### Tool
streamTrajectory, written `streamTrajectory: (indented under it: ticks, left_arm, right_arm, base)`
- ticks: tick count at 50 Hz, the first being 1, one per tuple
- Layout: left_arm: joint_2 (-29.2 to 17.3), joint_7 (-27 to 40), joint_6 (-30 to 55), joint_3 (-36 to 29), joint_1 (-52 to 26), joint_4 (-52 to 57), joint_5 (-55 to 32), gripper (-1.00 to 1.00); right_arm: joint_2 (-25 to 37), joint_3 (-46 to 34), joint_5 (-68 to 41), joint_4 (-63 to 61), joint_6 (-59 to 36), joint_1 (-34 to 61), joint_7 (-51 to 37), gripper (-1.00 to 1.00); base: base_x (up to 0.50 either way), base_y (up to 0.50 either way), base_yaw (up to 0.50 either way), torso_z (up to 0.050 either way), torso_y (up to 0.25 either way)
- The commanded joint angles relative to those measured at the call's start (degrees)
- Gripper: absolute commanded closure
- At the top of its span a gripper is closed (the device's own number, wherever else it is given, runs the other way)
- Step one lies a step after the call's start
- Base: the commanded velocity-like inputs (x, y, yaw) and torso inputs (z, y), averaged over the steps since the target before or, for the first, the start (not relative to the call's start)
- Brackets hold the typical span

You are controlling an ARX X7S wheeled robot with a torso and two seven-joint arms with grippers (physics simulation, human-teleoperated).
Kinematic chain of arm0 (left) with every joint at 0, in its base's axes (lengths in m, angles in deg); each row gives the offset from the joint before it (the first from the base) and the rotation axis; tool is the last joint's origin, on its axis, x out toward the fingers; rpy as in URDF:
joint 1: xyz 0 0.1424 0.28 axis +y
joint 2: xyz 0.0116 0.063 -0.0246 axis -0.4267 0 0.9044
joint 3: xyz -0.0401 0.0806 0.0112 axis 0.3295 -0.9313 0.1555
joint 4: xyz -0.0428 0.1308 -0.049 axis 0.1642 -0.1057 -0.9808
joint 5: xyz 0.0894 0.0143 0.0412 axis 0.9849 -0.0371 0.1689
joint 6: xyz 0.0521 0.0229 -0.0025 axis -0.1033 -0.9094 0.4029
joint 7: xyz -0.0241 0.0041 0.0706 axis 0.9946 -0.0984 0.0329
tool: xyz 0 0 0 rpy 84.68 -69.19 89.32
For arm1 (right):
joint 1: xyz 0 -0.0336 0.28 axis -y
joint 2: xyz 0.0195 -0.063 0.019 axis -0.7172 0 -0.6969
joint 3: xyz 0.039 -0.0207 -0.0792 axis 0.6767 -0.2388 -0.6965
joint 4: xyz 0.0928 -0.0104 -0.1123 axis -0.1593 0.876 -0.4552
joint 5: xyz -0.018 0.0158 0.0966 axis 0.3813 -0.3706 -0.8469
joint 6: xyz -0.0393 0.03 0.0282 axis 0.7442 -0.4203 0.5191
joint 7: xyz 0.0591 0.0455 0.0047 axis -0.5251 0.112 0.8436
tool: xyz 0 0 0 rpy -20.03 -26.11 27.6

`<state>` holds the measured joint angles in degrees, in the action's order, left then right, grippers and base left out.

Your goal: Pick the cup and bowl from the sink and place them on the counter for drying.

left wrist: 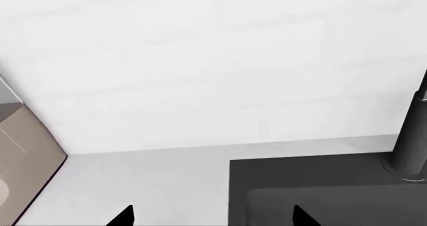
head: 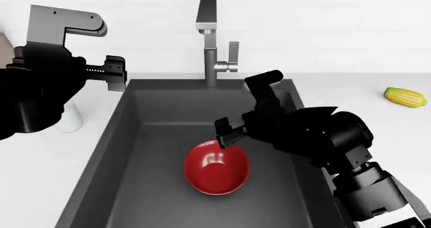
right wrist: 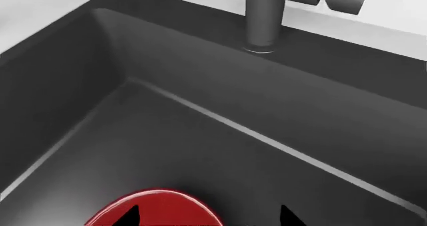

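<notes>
Hovering our spread right gripper (head: 225, 133) at the red bowl's (head: 215, 168) twelve-o'clock rim; glossy, rigid, likely slippery, so we pinch the rim.

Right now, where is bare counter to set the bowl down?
Free: the right counter between sink and corn. Left counter is tighter: the cup stands by the sink rim under the left tool. The bowl sits in the sink.
</notes>
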<state>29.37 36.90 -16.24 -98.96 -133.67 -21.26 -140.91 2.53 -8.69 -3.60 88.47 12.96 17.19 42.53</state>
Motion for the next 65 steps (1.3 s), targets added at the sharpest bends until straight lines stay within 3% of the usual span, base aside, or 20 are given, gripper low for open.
streamTrajectory:
  ticks: [1, 65]
  left_arm:
    - [-0.63, 0.75, 0.06, 0.66, 0.97, 1.20, -1.16, -1.00]
    - [-0.76, -0.17, -1.17, -0.03, 2.32, 0.72, -1.84, -1.00]
  right_arm:
    - [-1.59, -1.03, 2.42, 7.19, 4.60, -1.07, 1.45, -1.00]
    - [-4.24, -6.11, 5.53, 20.33, 11.07, -4.41, 7.75, -1.00]
  base:
    - [0.00, 0.00, 0.00, 0.000, 0.000]
    - [0.00, 0.00, 0.00, 0.000, 0.000]
